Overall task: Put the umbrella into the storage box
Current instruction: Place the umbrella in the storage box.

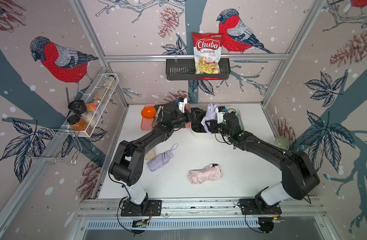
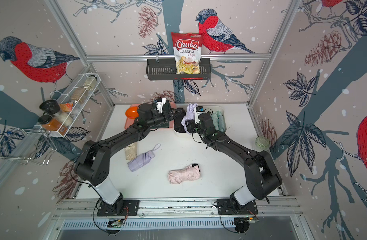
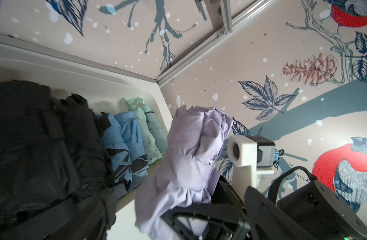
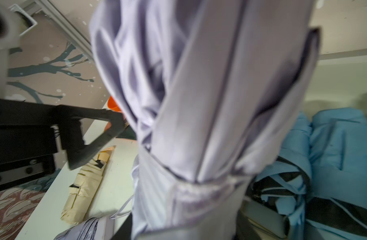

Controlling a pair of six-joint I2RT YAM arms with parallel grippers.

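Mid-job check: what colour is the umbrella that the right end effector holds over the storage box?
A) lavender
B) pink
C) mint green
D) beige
A: the right end effector is closed on a lavender umbrella, which stands upright over the storage box.

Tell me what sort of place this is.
Likely a robot test booth: metal frame with bird wallpaper, two robot arms bolted to a rail, wall baskets holding spice jars and a chip bag.
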